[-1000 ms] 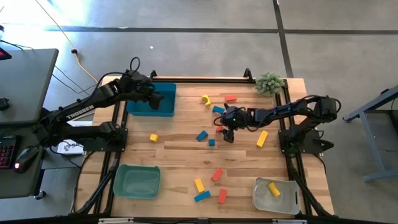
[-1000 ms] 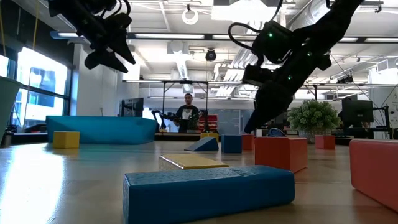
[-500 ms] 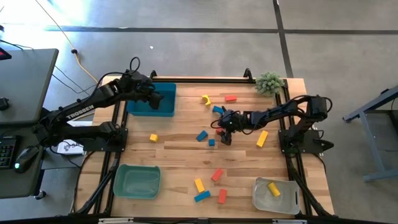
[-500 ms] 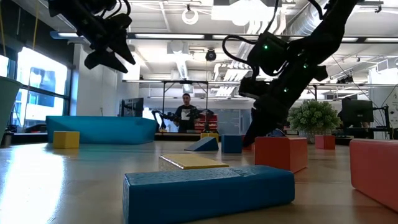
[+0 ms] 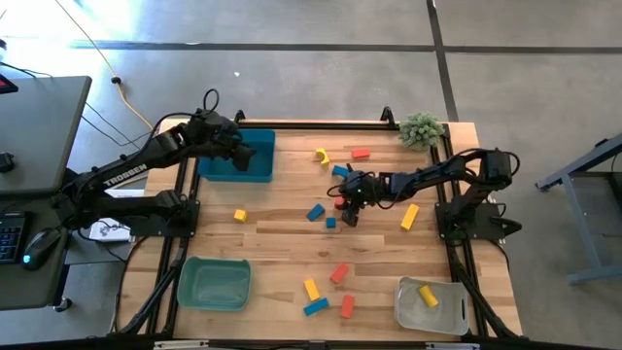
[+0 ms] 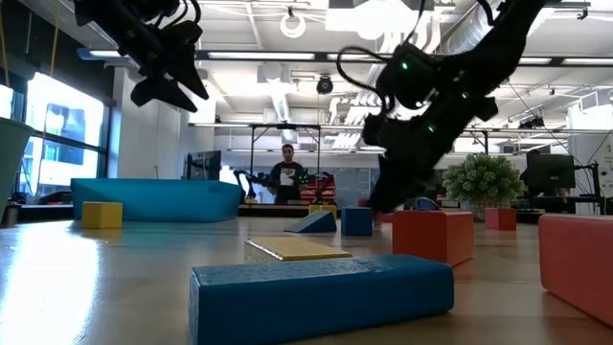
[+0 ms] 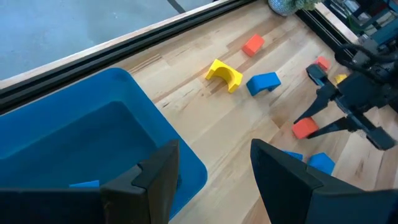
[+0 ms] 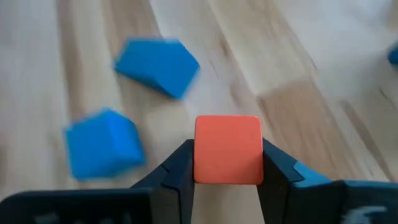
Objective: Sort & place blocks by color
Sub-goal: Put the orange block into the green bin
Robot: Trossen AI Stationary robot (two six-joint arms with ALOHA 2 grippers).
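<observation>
Small red-orange, blue and yellow blocks lie scattered on the wooden table. My right gripper is at the table's middle, shut on a red-orange cube, also seen as the cube in the left wrist view. Beside it lie a blue wedge and a blue cube. My left gripper hangs open over the blue bin at the far left. A blue block lies inside that bin. My right gripper pinches the red-orange cube by two opposite side faces, one finger on each. The fingers slant down at it from the table's right. Whether the cube's underside still rests on the table, I cannot tell.
A green bin stands at the near left. A clear bin at the near right holds a yellow block. A small plant stands at the far right corner. A yellow bar lies right of my right gripper, and more blocks lie near the front edge.
My right gripper has moved a little toward the table's left, come over the red-orange cube and shut on it.
</observation>
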